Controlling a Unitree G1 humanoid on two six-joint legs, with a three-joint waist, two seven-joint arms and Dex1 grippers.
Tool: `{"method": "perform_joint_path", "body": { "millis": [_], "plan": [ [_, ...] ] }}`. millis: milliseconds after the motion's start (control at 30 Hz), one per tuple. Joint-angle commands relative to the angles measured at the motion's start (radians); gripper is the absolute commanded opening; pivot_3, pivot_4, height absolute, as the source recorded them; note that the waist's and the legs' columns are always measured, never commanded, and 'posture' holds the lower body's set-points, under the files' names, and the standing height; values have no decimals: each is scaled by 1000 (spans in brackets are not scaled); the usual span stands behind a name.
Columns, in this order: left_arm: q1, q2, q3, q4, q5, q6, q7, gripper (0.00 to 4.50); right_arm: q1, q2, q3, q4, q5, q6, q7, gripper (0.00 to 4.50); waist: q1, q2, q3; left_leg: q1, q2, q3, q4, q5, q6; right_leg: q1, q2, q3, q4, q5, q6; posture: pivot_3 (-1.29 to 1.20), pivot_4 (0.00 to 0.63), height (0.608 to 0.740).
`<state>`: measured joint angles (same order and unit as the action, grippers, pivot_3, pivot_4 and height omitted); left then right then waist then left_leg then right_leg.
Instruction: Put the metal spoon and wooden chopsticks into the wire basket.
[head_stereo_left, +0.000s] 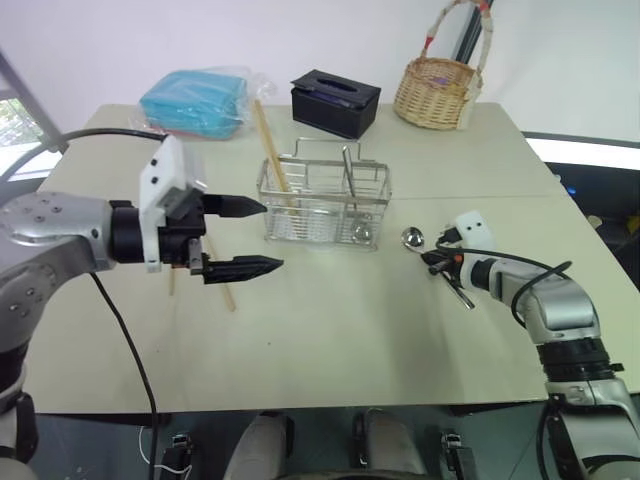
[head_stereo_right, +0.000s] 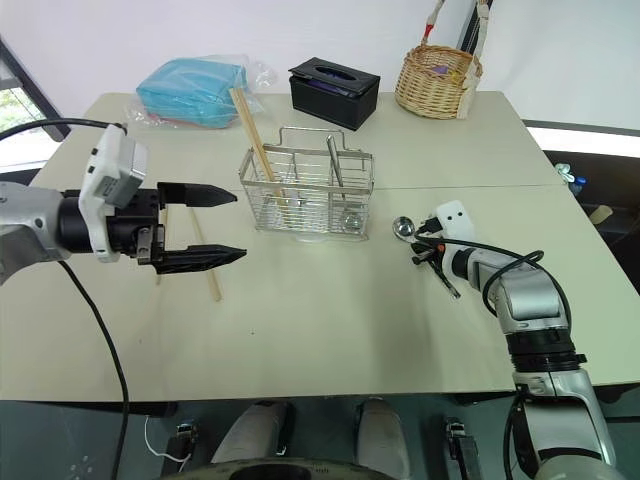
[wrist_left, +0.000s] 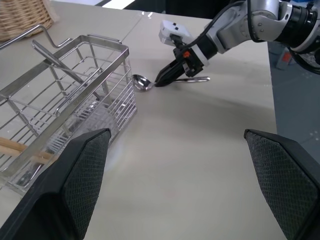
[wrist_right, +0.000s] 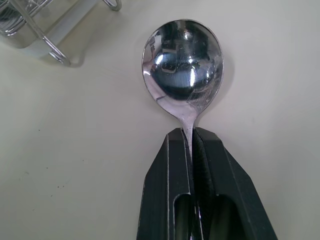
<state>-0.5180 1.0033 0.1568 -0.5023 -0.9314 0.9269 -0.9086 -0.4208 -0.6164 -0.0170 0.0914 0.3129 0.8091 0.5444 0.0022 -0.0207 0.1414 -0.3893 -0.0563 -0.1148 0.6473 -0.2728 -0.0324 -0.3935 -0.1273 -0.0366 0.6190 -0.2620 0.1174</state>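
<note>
On the beige table (head_stereo_left: 330, 340), the right gripper (wrist_right: 192, 137) pinches the spoon (wrist_right: 182, 65) beside the basket (head_stereo_left: 325, 200). The left gripper (head_stereo_left: 250, 237) hovers, jaws wide and empty

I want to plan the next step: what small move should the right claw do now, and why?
Probably lift slightly. The right claw is shut on the metal spoon at its neck, and the spoon lies on the table beside the wire basket, so it must clear the table first.

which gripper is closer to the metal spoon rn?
Right. The right gripper is shut on the metal spoon at its handle, beside the wire basket. The left gripper hovers open to the left of the basket.
</note>
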Motion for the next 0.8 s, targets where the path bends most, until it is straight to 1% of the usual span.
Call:
{"method": "perform_joint_path", "body": {
  "millis": [33, 133, 233, 300, 367, 433, 500, 567, 700, 800],
  "plan": [
    [-28, -8, 5, 15, 29, -29, 11, 4500, 3, -3, -56, -83, 9, -32, -4, 15, 1, 0, 0, 0, 0, 0, 0, 0, 0, 0, 0, 0, 0, 0, 0, 0, 150, 661],
    [-32, -21, 13, 34, 49, -45, 23, 4500, 0, -7, -122, -178, 68, -34, 16, 15, 2, 2, 1, 0, 0, 0, 0, 0, 0, 0, 0, 1, 0, 0, 0, 0, 150, 661],
    [-39, -34, 24, 50, 70, -64, 40, 4500, -10, -51, -177, -326, 137, -24, 74, 15, 2, 3, 2, 0, 0, 0, 0, 0, 0, -1, 0, 1, 0, 1, 3, 0, 150, 661],
    [-49, -35, 29, 62, 74, -68, 44, 4500, -78, -36, -258, -408, 282, 63, 79, 15, 1, 2, 2, -1, 0, 0, -1, 0, 0, -1, 0, 1, 0, 2, 3, 0, 150, 661],
    [-64, -35, 26, 78, 82, -72, 41, 4500, -174, -5, -316, -437, 395, 119, 50, 15, -3, 3, 2, -1, 1, 0, 0, 0, 0, -1, 1, 1, 0, 2, 3, 0, 150, 661],
    [-80, -37, 19, 96, 93, -78, 38, 4500, -269, 27, -324, -426, 431, 128, 8, 15, -7, 3, 2, 0, 1, 0, 0, 0, 0, -1, 1, 1, 0, 2, 3, 0, 150, 661],
    [-98, -42, 9, 114, 110, -89, 39, 4500, -380, 87, -294, -371, 416, 101, -47, 15, -13, 1, 1, 0, 1, -1, -1, 0, 0, -1, 1, 1, 1, 1, 2, 0, 150, 661],
    [-110, -47, 7, 124, 120, -94, 41, 4500, -455, 157, -252, -313, 387, 59, -89, 15, -15, 1, 1, 1, 1, -1, 0, 0, 0, -1, 2, 1, 1, 1, 2, 0, 150, 661],
    [-116, -59, 22, 112, 120, -86, 61, 4500, -501, 277, -163, -212, 301, -49, -135, 15, -19, -1, 0, 0, 1, 0, 0, 0, 0, -5, 2, 4, 8, 2, 3, 0, 150, 661],
    [-105, -55, 42, 95, 113, -77, 78, 4500, -517, 361, -126, -130, 244, -156, -165, 15, -17, -1, 0, -2, 0, 0, -1, 0, 0, -11, 1, 5, 12, 2, 4, 0, 150, 661]
  ]
}}
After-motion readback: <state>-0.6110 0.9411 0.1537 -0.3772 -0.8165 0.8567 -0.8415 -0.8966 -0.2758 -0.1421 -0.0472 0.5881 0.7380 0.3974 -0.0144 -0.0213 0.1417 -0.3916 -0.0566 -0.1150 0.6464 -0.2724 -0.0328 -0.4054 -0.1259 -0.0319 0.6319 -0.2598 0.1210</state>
